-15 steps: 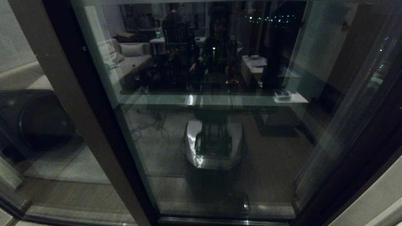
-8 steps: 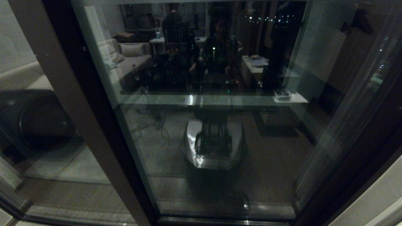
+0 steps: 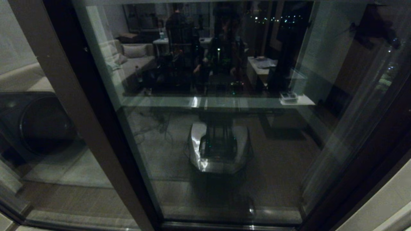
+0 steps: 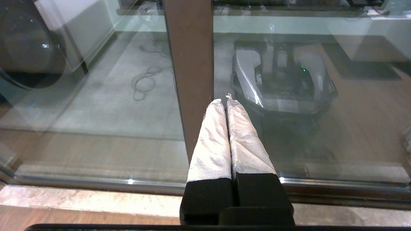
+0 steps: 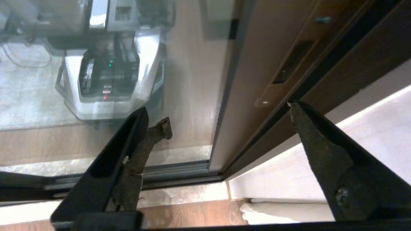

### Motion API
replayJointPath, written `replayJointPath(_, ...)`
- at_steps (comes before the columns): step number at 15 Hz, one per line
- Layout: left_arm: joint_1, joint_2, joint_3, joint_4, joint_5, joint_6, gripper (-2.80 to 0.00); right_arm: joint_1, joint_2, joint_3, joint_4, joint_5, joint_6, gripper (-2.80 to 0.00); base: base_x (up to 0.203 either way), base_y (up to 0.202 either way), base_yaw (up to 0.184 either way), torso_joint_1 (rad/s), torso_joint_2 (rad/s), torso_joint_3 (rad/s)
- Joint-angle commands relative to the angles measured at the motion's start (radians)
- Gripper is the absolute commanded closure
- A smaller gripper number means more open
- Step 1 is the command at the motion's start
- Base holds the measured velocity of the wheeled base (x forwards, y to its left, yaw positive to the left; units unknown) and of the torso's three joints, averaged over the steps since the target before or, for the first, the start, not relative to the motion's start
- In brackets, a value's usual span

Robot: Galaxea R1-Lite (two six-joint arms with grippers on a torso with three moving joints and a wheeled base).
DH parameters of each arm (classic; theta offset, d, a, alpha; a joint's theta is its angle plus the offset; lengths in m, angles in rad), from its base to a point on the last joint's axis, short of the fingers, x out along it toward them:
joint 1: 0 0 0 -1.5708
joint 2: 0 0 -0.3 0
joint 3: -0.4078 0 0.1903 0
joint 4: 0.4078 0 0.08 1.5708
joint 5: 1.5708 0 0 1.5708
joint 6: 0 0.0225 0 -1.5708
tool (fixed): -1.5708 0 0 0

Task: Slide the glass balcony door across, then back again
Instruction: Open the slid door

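dim room, right tool [image 5: 228,112] open near glass balcony door [image 5: 257,80]

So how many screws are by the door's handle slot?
2 on the glass balcony door: one screw beyond one end of the handle slot, one beyond the other. More may be hidden.

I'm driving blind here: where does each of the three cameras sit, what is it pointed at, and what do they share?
Head view: on the robot's head, looking forward and down through the glass balcony door; the robot shows only as a reflection.
Left wrist view: behind the shut left gripper, facing a brown post and glass.
Right wrist view: behind the open right gripper, facing the door's frame and handle slot.
Shared: all three see the robot's reflected base in the glass.
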Motion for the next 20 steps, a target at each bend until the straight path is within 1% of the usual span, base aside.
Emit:
replayJointPath(1,0.0,0.0,0.002,0.0,0.0,0.0,0.0,-0.002,0.048,-0.005,0.002,0.005,-0.002,-2.8,0.0,0.0,0.0,0.0,0.0,0.0)
replayJointPath(4,0.0,0.0,0.002,0.0,0.0,0.0,0.0,-0.019,0.09,-0.005,-0.051,0.006,0.0,-2.8,0.0,0.0,0.0,0.0,0.0,0.0)
replayJointPath(5,0.0,0.0,0.002,-0.046,0.0,0.0,0.0,-0.022,0.097,-0.005,-0.057,0.006,0.0,-2.8,0.0,0.0,0.0,0.0,0.0,0.0)
replayJointPath(6,0.0,0.0,0.002,-0.058,0.0,0.0,0.0,-0.022,0.104,-0.005,-0.058,0.005,-0.001,-2.8,0.0,0.0,0.0,0.0,0.0,0.0)
replayJointPath(7,0.0,0.0,0.002,-0.007,0.0,0.0,0.0,-0.023,0.11,-0.007,-0.061,0.004,-0.002,-2.8,0.0,0.0,0.0,0.0,0.0,0.0)
replayJointPath(8,0.0,0.0,0.002,0.0,0.0,0.0,0.0,-0.027,0.115,-0.007,-0.075,0.004,-0.002,-2.8,0.0,0.0,0.0,0.0,0.0,0.0)
replayJointPath(13,0.001,0.0,0.002,0.0,0.0,0.0,0.0,-0.031,0.136,-0.005,-0.081,0.005,-0.002,-2.8,0.0,0.0,0.0,0.0,0.0,0.0)
replayJointPath(16,0.0,0.0,0.002,0.0,0.0,0.0,0.0,-0.031,0.146,-0.004,-0.08,0.032,0.0,-2.8,0.0,0.0,0.0,0.0,0.0,0.0)
replayJointPath(20,0.0,0.001,0.002,0.0,0.0,0.0,0.0,-0.031,0.161,-0.005,-0.082,0.037,0.0,-2.8,0.0,0.0,0.0,0.0,0.0,0.0)
